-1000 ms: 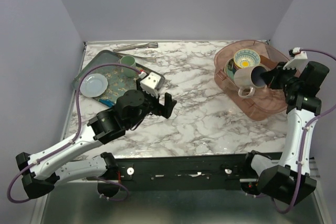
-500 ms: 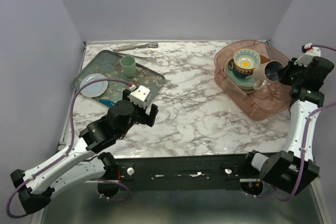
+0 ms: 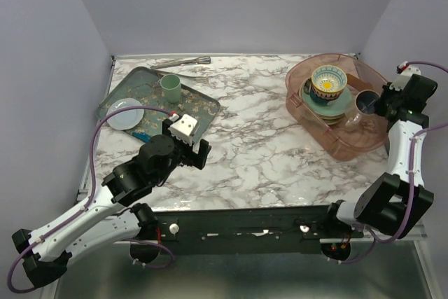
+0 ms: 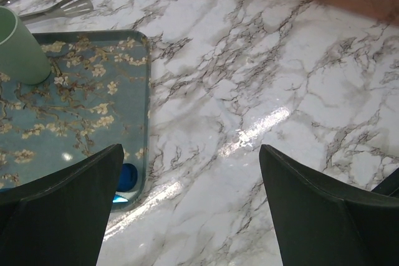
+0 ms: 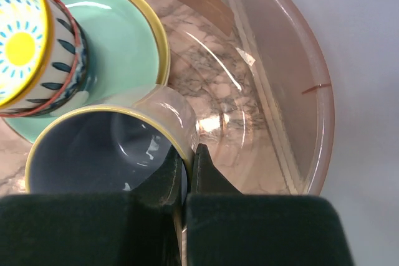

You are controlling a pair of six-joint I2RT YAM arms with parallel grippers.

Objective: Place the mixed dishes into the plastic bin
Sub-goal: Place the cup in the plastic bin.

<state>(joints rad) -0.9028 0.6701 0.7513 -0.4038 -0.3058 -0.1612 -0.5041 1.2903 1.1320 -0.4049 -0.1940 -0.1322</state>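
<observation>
The plastic bin [image 3: 350,143] at right holds bowl [image 3: 328,82] and plates [image 3: 334,108]. The right gripper [image 5: 189,160] pinches a mug [image 5: 93,147] over it. The left gripper [image 4: 190,172] is spread; 1 plate [image 3: 126,113] and 1 cup [image 3: 169,87] wait on the upper-left tray [image 3: 203,106].

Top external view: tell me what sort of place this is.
Probably a robot test cell dressed as a kitchen counter: a marble-patterned tabletop boxed in by plain lilac walls, a left arm and right arm bolted at its near edge, and dishes stacked in a plastic bin.
</observation>
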